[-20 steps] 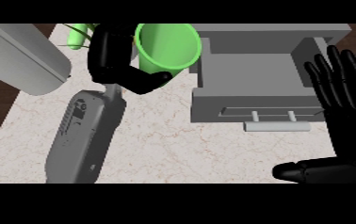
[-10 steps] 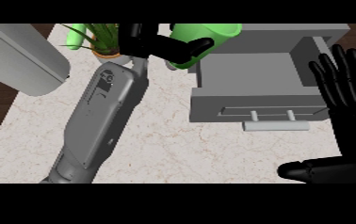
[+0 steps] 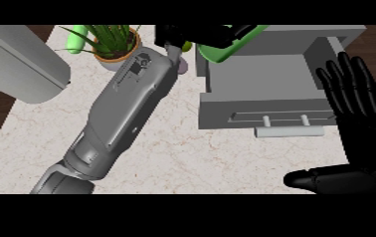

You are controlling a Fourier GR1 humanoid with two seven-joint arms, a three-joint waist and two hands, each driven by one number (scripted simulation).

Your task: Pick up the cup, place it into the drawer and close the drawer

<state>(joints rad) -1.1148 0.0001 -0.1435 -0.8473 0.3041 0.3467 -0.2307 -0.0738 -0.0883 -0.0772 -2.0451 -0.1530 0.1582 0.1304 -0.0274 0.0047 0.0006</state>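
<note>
Green cup [image 3: 234,44]: held tilted in the curled fingers of the left hand [image 3: 192,36], over the open grey drawer [image 3: 266,89]. Right hand [image 3: 354,101]: spread, rested beside the drawer.

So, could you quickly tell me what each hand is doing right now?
Left hand: fingers curled round the green cup, holding it over the open drawer.
Right hand: open, resting at the right edge.

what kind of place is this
Most likely a kitchen counter. A pale marbled countertop carries an open grey drawer with a bar handle, a potted plant and part of a grey appliance. The left hand holds a green cup over the drawer.
</note>
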